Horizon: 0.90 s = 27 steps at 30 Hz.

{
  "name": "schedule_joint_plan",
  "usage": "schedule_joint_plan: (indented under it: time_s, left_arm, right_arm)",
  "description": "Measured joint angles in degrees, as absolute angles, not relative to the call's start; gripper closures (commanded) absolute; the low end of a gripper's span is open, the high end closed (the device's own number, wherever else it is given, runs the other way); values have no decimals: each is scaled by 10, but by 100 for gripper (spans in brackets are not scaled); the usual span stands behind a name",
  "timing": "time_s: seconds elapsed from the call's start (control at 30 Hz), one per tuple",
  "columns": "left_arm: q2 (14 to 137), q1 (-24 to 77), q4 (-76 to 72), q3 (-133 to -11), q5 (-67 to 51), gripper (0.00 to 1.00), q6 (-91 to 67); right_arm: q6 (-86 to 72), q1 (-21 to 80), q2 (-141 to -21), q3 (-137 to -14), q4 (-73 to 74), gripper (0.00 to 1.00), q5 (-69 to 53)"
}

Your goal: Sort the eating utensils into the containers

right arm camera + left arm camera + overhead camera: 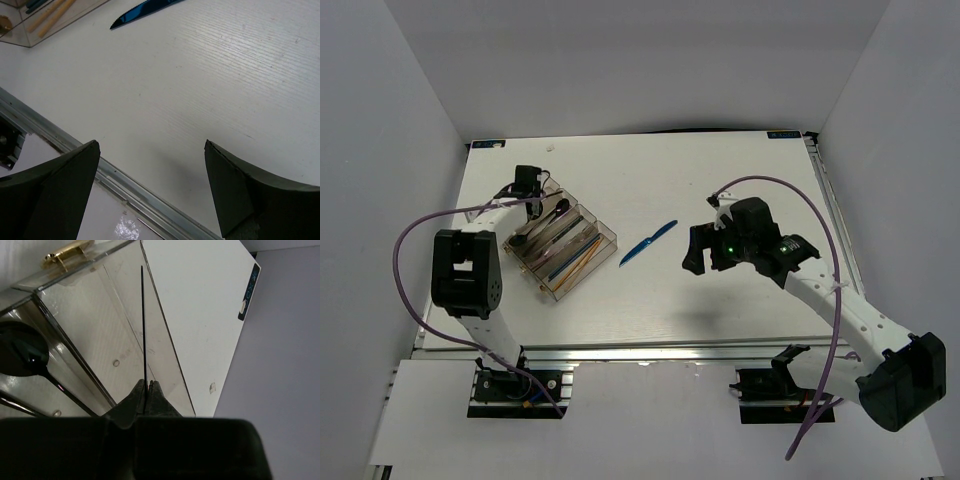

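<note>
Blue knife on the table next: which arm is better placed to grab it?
Right. Its tool is open and empty, close beside the blue knife. The left tool is shut on a thin dark stick at the clear organiser tray, farther from the knife.

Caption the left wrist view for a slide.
Left claw pinching a thin dark stick over the clear organiser tray, black spoon in the neighbouring compartment.

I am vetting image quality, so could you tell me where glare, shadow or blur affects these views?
Top view: even light, a faint shadow on the table. Left wrist view: the clear tray walls reflect, the black spoon shows a highlight, the jaws shut on a thin stick are dark and soft. Right wrist view: the open jaws are soft-edged, the blue knife sharp.
</note>
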<state>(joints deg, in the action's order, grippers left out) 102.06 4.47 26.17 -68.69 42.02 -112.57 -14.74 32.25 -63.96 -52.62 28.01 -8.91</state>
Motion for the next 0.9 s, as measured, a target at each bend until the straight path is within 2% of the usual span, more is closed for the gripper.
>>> schedule_joint_plan:
  time_s: [0.4,0.63,0.73,0.9]
  left_arm:
    - [1034,23,160,-672,475,100,-1130]
    - [1032,14,141,-680,508,100,-1075]
    - [1032,9,108,-681,520,100,-1019]
    - [1032,-26,-29,-684,467,100,-792]
  right_arm:
    - [-148,322,-641,-500,264,11,-125]
    - [-148,322,-641,-500,253,11,-131]
    - [-148,322,-641,-500,252,11,-133]
    - [-147,322,-641,-498,251,11,-133]
